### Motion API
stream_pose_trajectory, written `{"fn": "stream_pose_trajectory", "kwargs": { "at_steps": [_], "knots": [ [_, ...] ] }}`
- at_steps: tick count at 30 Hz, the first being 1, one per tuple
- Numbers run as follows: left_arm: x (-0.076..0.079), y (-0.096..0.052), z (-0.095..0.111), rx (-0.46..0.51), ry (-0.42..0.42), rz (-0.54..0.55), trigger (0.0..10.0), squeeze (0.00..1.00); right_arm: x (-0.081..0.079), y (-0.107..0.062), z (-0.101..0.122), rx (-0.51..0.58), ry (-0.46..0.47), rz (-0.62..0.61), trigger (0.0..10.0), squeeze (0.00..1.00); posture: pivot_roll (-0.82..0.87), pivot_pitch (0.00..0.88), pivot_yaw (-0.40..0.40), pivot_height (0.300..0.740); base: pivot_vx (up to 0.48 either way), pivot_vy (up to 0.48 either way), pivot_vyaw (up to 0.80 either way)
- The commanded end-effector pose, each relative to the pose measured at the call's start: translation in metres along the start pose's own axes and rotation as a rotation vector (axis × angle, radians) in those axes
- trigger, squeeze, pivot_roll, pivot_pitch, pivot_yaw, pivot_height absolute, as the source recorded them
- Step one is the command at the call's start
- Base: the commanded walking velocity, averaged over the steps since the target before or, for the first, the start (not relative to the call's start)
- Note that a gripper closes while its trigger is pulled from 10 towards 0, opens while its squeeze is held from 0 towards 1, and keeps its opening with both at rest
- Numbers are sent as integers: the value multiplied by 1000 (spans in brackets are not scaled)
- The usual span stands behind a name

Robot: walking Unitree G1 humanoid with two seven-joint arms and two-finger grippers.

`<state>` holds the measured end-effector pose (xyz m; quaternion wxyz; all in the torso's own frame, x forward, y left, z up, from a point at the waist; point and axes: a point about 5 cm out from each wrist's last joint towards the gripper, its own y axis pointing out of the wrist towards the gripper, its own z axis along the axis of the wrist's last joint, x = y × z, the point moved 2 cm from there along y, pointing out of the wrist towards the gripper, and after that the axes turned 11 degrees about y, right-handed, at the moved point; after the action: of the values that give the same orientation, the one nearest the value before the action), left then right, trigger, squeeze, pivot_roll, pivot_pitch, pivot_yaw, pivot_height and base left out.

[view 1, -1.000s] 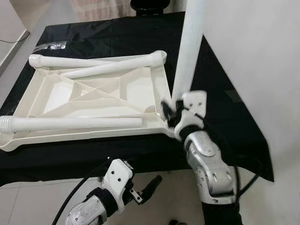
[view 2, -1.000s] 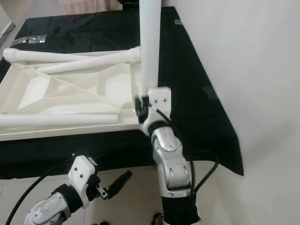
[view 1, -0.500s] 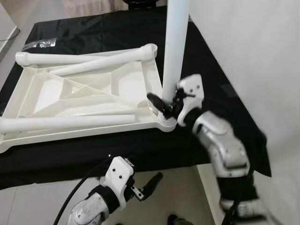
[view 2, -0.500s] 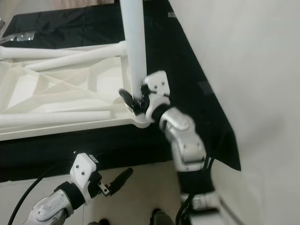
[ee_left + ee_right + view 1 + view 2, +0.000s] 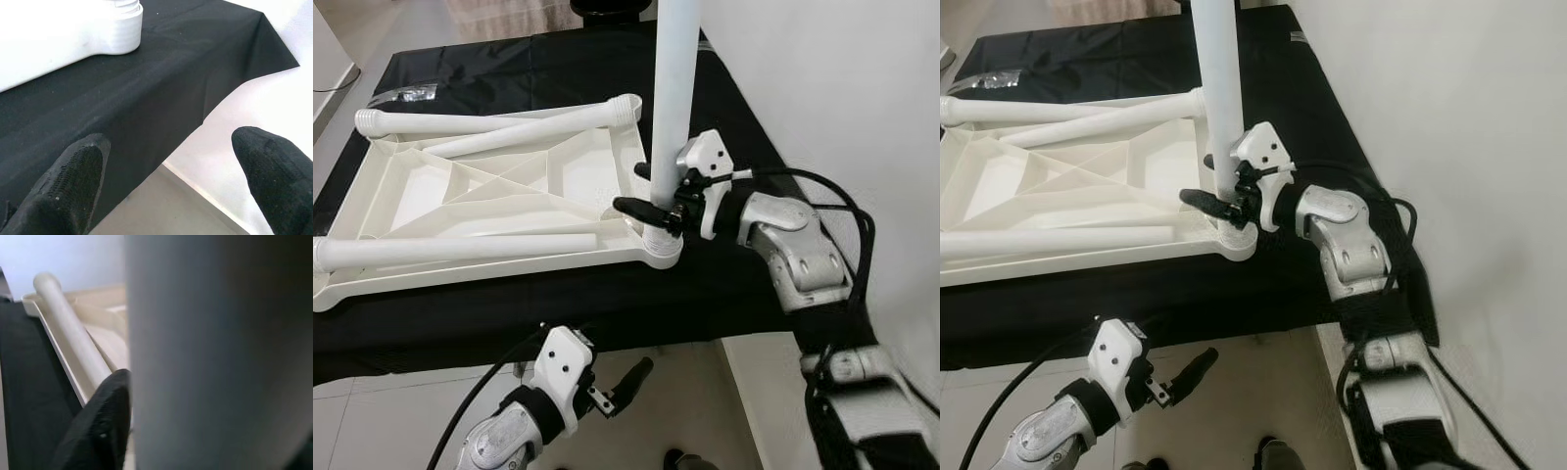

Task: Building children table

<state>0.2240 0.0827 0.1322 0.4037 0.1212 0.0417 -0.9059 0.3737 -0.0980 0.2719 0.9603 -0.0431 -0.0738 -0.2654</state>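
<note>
Left eye view: the right gripper [image 5: 651,201] has its fingers closed around the tall white plastic table leg [image 5: 674,98], holding it upright in the corner socket at 4 o'clock of the upside-down white plastic tabletop [image 5: 499,201] on the black-clothed counter [image 5: 558,69], so it can lock in. A second ago the leg leaned.

Left wrist view: the left gripper [image 5: 166,181] hangs idle, fingers wide apart and empty.

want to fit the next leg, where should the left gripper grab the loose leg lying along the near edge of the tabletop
Grip the near loose leg mid-shaft, from above, fingers straddling it. It lies flat in the upturned tabletop, its round shaft bare there; the threaded end overhangs the left corner.
</note>
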Motion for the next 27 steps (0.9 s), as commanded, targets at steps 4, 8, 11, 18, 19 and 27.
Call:
{"fn": "stream_pose_trajectory", "kwargs": {
  "at_steps": [4,8,11,18,19,27],
  "knots": [
    [4,-1,-4,-10,-12,-2,10000,0,-3,6,-18,-63,36,35,0,0,25,236,-8,740,0,0,0],
    [5,0,-4,-6,-16,-6,10000,0,-1,2,-37,-97,121,-28,0,0,14,234,-10,740,0,0,0],
    [5,-1,-4,-2,-18,-4,10000,0,2,-11,-82,-159,305,-445,0,0,7,241,-14,740,0,0,0],
    [-2,-5,-2,-1,11,68,10000,0,-55,-32,-138,-203,658,-856,0,0,22,239,-3,740,0,0,0],
    [-4,-6,-2,-4,19,83,10000,0,-54,-27,-138,-188,665,-855,0,0,22,239,-3,740,0,0,0],
    [-9,-7,-2,0,43,123,10000,0,-46,2,-116,-153,587,-729,10000,0,32,207,-4,740,0,0,0]
  ]
}}
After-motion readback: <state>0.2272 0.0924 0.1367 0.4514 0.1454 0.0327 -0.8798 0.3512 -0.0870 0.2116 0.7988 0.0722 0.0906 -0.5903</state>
